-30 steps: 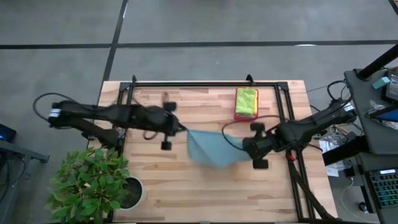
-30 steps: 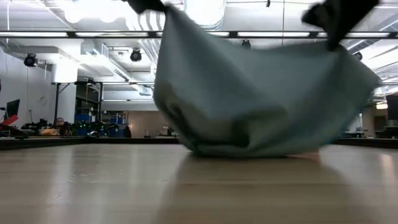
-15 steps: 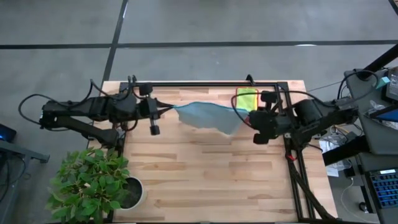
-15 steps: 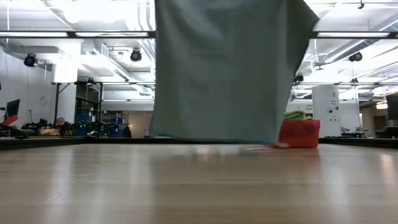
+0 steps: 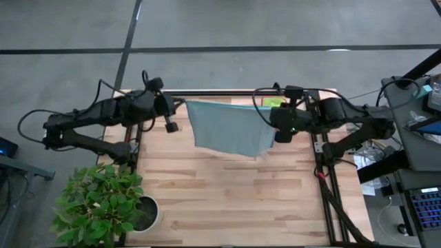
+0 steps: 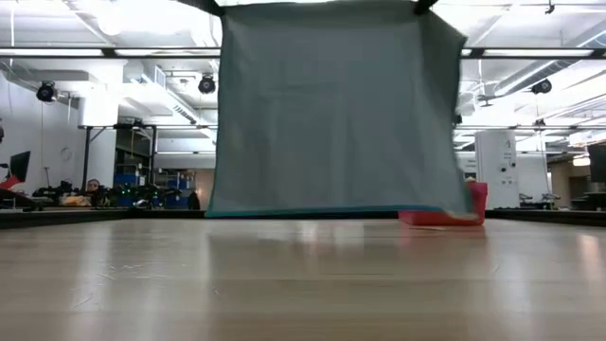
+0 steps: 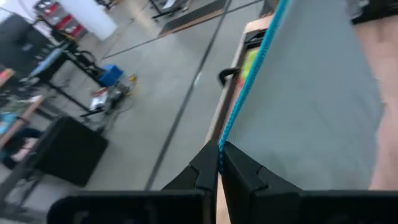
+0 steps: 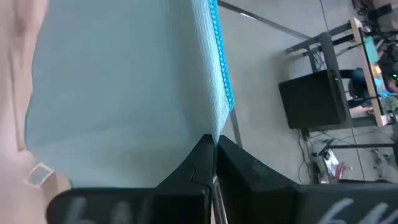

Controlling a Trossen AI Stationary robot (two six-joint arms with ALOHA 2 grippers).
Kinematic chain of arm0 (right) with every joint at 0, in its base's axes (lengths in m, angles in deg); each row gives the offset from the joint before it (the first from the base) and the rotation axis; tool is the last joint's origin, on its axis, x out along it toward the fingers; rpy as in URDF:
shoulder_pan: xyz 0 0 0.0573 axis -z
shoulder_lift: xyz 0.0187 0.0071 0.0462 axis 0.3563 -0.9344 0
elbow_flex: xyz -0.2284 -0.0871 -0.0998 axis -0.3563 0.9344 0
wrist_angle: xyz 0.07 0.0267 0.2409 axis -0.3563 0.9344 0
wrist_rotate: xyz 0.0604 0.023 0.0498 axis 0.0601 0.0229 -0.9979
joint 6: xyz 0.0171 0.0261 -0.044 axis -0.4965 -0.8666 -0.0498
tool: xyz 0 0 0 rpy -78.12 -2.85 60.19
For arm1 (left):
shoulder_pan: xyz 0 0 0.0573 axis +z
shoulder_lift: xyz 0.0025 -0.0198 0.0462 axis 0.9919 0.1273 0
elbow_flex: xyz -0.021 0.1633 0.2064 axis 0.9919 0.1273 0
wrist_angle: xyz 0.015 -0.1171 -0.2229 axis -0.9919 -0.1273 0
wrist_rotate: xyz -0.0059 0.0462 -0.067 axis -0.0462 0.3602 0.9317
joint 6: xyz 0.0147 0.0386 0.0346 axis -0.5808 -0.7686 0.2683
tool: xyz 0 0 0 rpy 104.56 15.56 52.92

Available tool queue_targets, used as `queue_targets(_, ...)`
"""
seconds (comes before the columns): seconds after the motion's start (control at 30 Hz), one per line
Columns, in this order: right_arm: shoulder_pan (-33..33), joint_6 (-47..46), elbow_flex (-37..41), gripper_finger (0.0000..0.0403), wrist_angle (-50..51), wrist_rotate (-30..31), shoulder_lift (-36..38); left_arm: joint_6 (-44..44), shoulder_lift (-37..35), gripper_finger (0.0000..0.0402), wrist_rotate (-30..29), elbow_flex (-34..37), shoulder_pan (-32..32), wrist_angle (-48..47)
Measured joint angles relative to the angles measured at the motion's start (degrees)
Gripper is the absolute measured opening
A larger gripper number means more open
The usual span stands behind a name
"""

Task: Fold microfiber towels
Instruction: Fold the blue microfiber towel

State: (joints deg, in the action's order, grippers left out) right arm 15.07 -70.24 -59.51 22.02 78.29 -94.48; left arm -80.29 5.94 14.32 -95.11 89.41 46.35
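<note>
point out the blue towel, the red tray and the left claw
blue towel [image 5: 227,131], high view, middle of the hanging cloth
red tray [image 6: 443,217], low view, lower edge
left claw [image 7: 219,163], left wrist view, fingertips pinching the hem

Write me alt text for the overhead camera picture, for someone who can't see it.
Seen from above, two dark robot arms hold a light blue towel stretched between them over the far side of a wooden table, the left gripper and right gripper each shut on a corner. A potted plant stands at the table's near left corner.

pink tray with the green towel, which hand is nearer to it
Right. The right hand hangs right beside the pink tray, pinching the light blue towel; the left hand holds the opposite corner.
</note>
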Motion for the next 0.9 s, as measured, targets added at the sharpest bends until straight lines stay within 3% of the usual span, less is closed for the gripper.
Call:
queue_targets(0.17,1.03,2.97,-0.1,0.0009,-1.82,0.07,-0.64,-4.64,0.06,0.0,0.17,-0.87,1.16,-0.25)
queue_targets(0.33,-0.82,-3.62,-0.15,0.0009,-0.69,-4.22,-0.57,-3.54,-1.57,0.0,5.83,-1.05,-2.39,-2.78)
queue_targets(0.57,-7.45,-17.05,2.3,0.0009,0.99,-17.79,-1.66,11.99,-1.77,0.0,20.1,0.54,-10.7,-14.2)
queue_targets(0.9,-20.89,-31.22,14.33,0.0009,-8.31,-27.95,-6.49,26.58,7.86,0.0,23.23,5.28,-26.46,-14.19)
